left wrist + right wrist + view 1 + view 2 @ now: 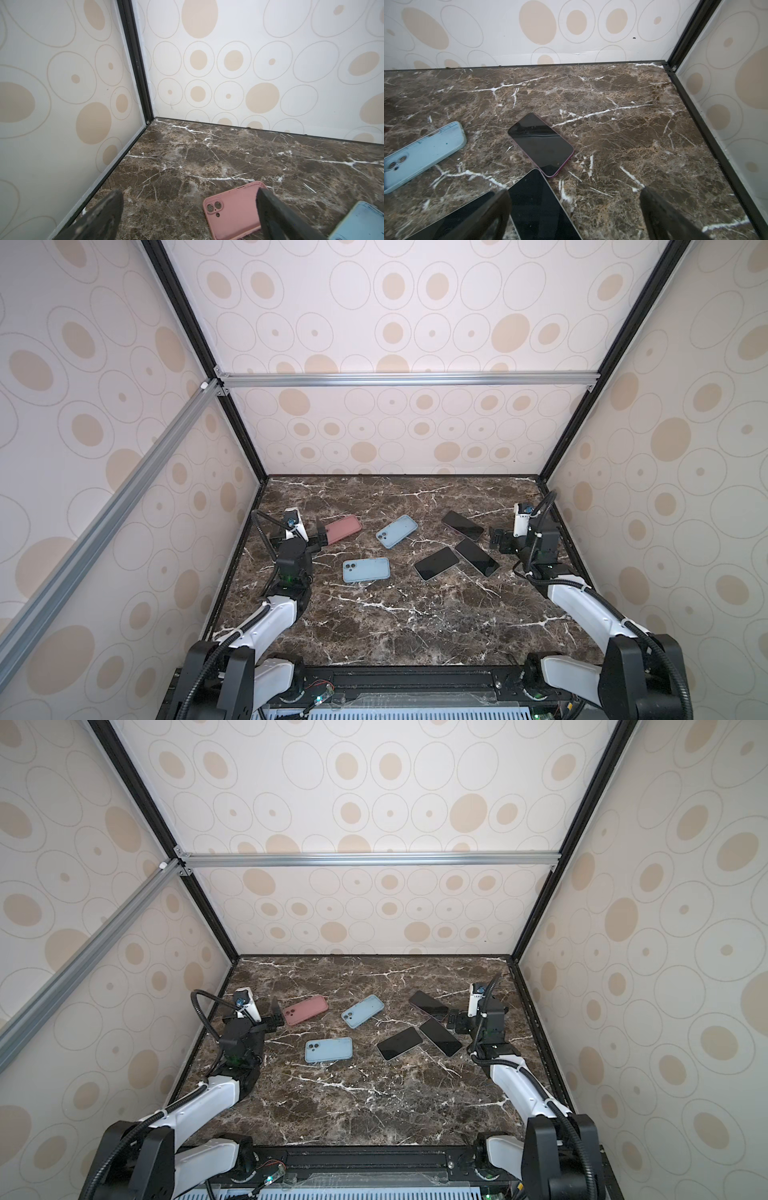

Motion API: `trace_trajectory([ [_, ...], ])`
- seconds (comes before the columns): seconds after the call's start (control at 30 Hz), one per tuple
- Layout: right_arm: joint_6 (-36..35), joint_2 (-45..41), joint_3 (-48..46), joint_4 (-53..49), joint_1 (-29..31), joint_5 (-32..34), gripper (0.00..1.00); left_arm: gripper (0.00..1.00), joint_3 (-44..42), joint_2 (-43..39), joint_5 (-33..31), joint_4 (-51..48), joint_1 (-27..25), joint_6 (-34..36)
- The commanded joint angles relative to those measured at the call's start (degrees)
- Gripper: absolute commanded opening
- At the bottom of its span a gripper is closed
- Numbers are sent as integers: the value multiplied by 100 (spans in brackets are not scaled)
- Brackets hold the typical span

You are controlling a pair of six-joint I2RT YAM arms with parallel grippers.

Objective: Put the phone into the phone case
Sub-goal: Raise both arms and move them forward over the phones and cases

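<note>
Brown marble bench [374, 614] carries everything. Left tool [319, 537]: jaws spread wide, gripping nothing, just beside the short end of the pink case [343, 529]. Right tool [494, 538]: also spread wide and gripping nothing, just beside the far phone [462, 525]. Middle phone [477, 557] and near phone [436, 563] lie screen-up right of centre, corners close together. Far blue case [397, 531] lies mid-bench and near blue case [365, 569] lies nearer the left arm, both camera cutouts up.
</note>
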Motion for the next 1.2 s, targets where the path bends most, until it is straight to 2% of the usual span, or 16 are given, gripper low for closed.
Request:
trace_trajectory([
  [0.0,56,-89,315,-1182,115,-241,100,100,324,-273,-43,-975,-226,-116],
  [0.43,66,12,933,-2437,475,-669,100,100,820,-657,1009,-2415,-884,-430],
  [0.73,97,246,1110,-2881,764,-684,98,100,763,-952,1502,-2684,-999,-536],
  [0.9,155,311,1119,-3055,865,-670,99,99,819,-1028,1513,-3003,-1005,-642],
  [1.17,170,342,1202,-3233,1028,-605,99,92,882,-785,1222,-3456,-1010,-1062],
])
